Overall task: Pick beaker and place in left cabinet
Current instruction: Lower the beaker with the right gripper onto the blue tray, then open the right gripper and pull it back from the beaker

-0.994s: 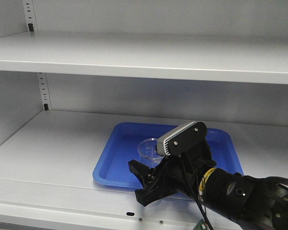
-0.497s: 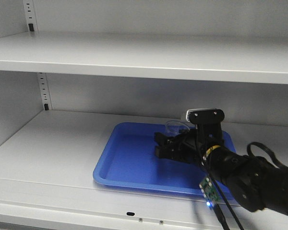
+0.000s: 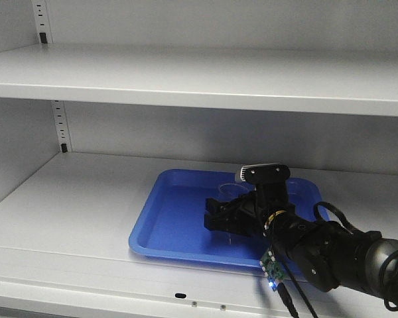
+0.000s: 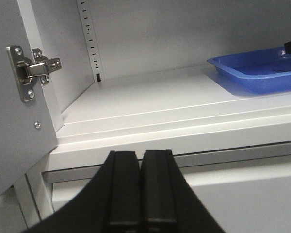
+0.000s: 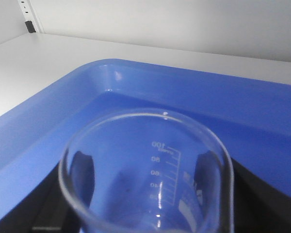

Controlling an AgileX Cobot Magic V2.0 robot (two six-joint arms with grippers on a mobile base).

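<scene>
The beaker [image 5: 145, 170], clear glass with printed graduation marks, stands between the fingers of my right gripper [image 5: 150, 213], which is shut on it low over the blue tray [image 5: 63, 121]. In the front view the right gripper [image 3: 219, 217] is over the middle of the tray [image 3: 166, 225], with the beaker [image 3: 231, 191] faint above its fingers. The tray lies on the lower shelf [image 3: 79, 199] of the light grey left cabinet. My left gripper [image 4: 140, 156] is shut and empty, in front of the shelf's front edge [image 4: 184, 141], left of the tray [image 4: 252, 68].
An upper shelf [image 3: 186, 79] spans the cabinet above the tray. Slotted strips [image 3: 60, 126] run up the back wall. The open cabinet door with its metal hinge [image 4: 34, 73] stands close on the left of my left gripper.
My right gripper moved from the tray's front edge towards its back with the beaker lifted, then shifted a little left and lower. The left arm shows in no earlier frame.
</scene>
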